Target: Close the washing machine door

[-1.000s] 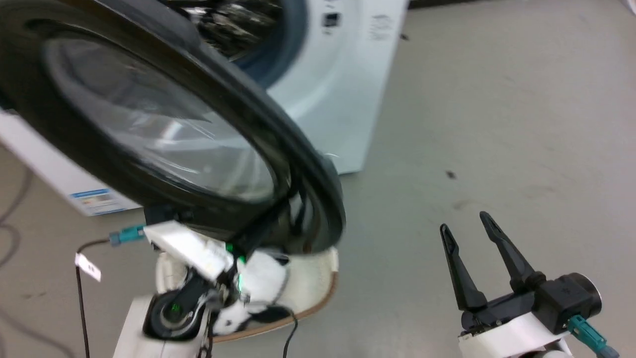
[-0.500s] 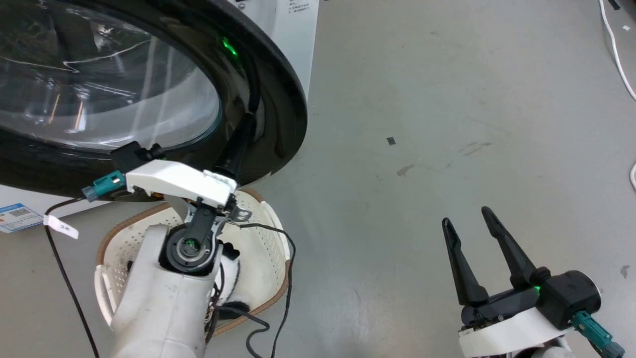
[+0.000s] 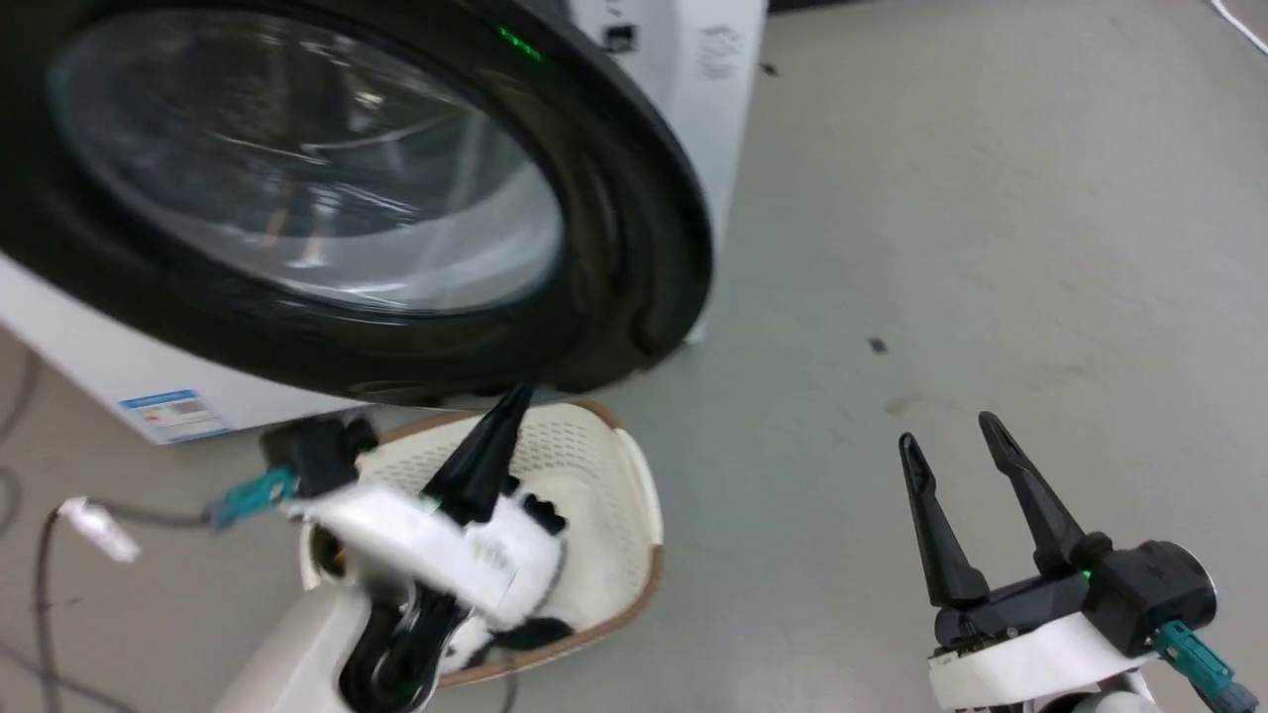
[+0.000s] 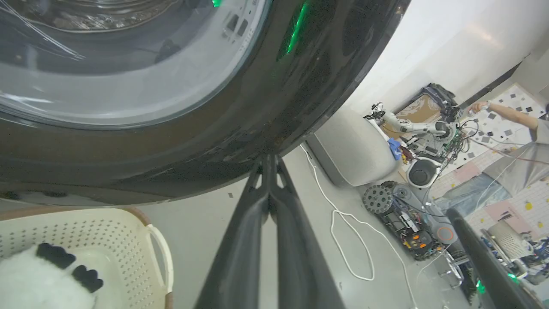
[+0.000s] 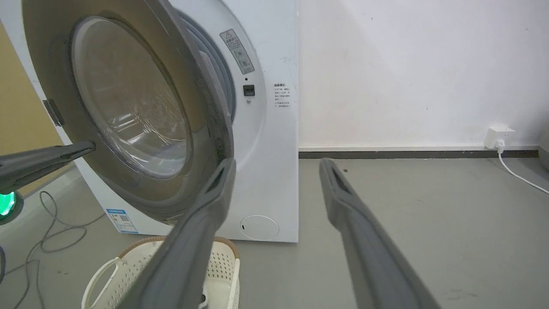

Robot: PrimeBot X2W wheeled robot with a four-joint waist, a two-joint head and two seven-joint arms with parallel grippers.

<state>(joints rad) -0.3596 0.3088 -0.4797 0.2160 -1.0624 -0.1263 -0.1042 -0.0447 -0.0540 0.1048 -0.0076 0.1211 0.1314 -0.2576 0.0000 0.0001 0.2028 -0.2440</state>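
The washing machine door [image 3: 327, 198] stands ajar, swung partway out from the front of the white washing machine [image 3: 708, 109]. The left fingers [image 3: 485, 460] sit at the door's lower black rim, pressed together and holding nothing. Beneath the door lies a cream basket [image 3: 584, 451] with a black-and-white plush toy [image 4: 25, 279]. Well right of the door, above the floor [image 3: 991, 198], the right fingers [image 3: 933, 530] are spread wide, empty.

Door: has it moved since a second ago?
Yes. The door swung toward the washer, narrowing the gap between them; the right wrist view shows it still ajar.
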